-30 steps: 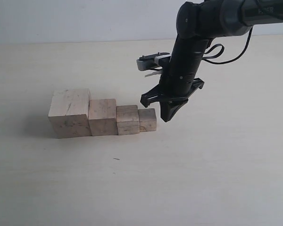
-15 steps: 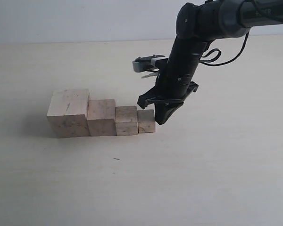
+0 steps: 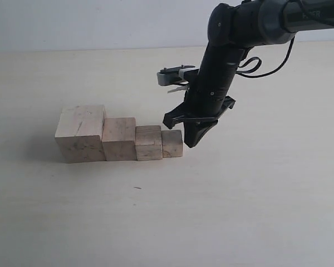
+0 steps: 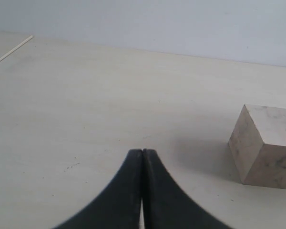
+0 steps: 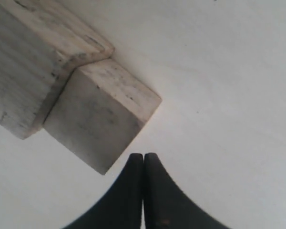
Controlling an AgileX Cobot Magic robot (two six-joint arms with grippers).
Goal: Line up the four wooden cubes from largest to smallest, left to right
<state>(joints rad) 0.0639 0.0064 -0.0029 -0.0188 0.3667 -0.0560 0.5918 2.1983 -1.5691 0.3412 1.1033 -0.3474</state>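
Note:
The four wooden cubes stand touching in one row, stepping down in size from left to right in the exterior view: the largest (image 3: 79,133), the second (image 3: 119,139), the third (image 3: 149,143) and the smallest (image 3: 172,143). My right gripper (image 3: 191,142) is shut and empty, its tip low beside the smallest cube's right side; contact cannot be told. The right wrist view shows the smallest cube (image 5: 97,119) against the third (image 5: 33,62), close to the shut gripper (image 5: 143,156). My left gripper (image 4: 142,151) is shut and empty, with the largest cube (image 4: 264,145) some way off.
The pale tabletop (image 3: 239,211) stretches bare around the row, with a light wall (image 3: 100,22) behind it. The black right arm (image 3: 234,39) and its cable hang above the table at the right of the row.
My right gripper has moved a little to the left and down, against the end of the row. The whole row of cubes has slid slightly left.

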